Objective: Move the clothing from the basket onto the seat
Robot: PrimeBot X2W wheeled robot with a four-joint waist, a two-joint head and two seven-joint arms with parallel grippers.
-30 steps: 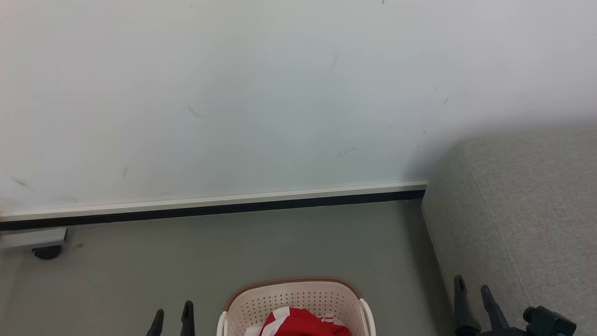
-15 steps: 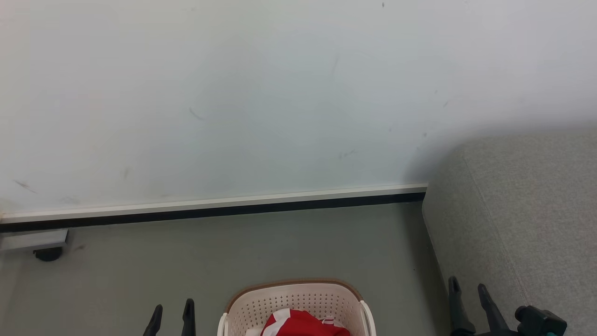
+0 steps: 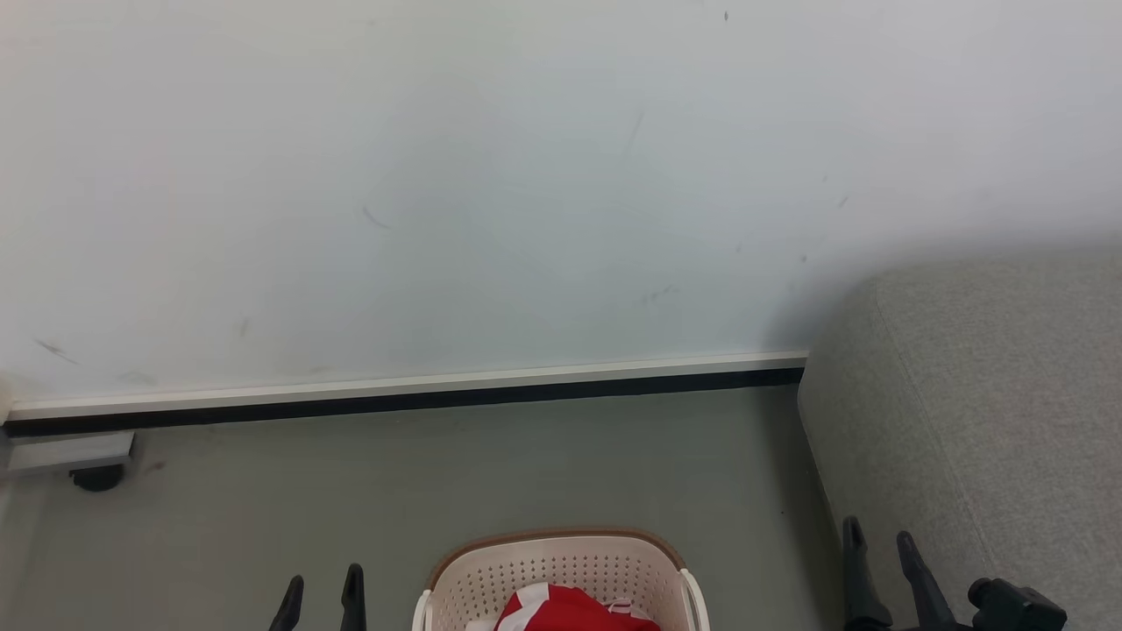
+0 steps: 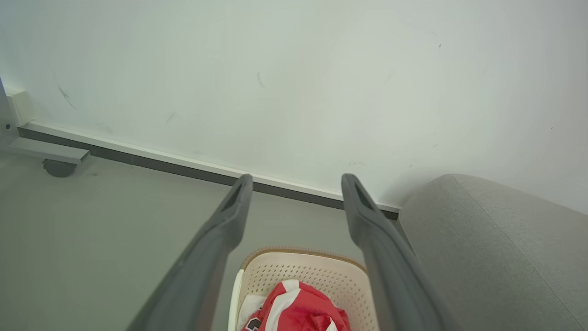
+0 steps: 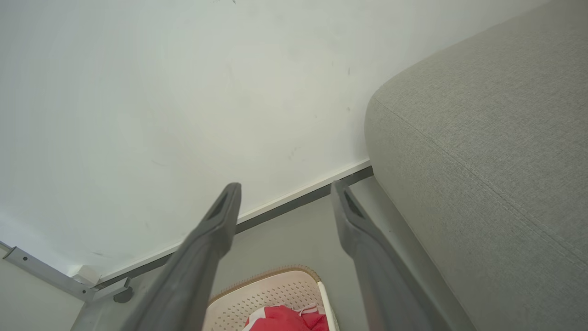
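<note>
Head view: you are at the opening step, with nothing lifted yet. The clothing (image 3: 570,609), a bunched red jersey with white panels, lies inside the basket (image 3: 557,535) at the bottom edge of the view. Your left hand (image 3: 324,580) hovers to the left of the basket and your right hand (image 3: 877,535) well to the right of it, both empty, fingers parted and pointing up the view. The seat (image 3: 990,394) stands to the right of the basket, with a strip of floor (image 3: 438,473) between them.

Left wrist view: the left hand (image 4: 296,181) is held above the basket (image 4: 303,252) with its two fingers spread wide, gripping nothing. The clothing (image 4: 298,308) shows low between them, heaped in the basket, with a dark printed mark at its lower left. The hand looks forward at the wall (image 4: 275,92) rather than down.

Right wrist view: the right hand (image 5: 285,187) is likewise spread and empty, raised above and to the right of the basket (image 5: 266,276), whose red clothing (image 5: 280,319) peeks in at the bottom. The seat (image 5: 482,138) rises on the basket's right.

Your next move, as it appears, is to tip one hand downward, lower it into the basket and close on a thick fold of the jersey, keeping clear of the rim.
</note>
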